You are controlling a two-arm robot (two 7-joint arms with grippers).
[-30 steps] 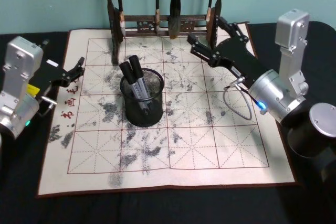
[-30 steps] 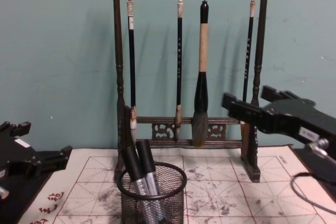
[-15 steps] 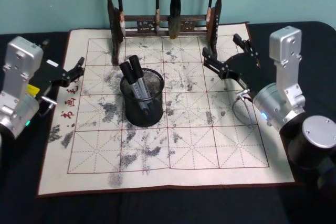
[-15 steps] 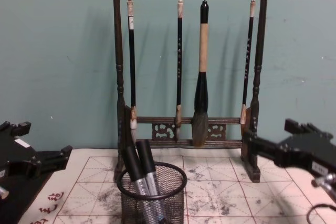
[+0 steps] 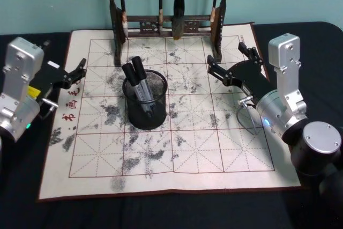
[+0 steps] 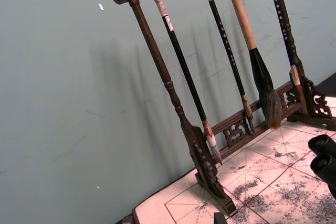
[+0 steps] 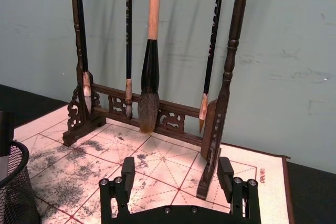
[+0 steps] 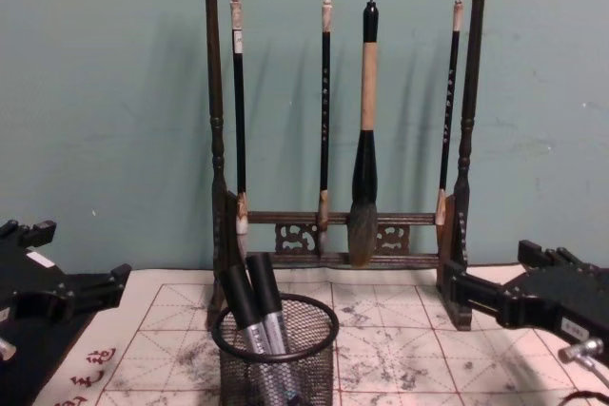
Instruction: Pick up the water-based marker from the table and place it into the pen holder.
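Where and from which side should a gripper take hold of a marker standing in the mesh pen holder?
Probably the black cap end of a marker, from above: both lean out over the pen holder rim, while the mesh wall encloses the barrels.

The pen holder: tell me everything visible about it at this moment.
The small round black wire-mesh pen holder has a thick black rim and see-through walls. It stands upright on the cream calligraphy mat with red grid lines, in front of the dark wooden brush rack. Two markers with black caps and grey barrels lean inside it, tilted toward the robot's left. No tool touches it.
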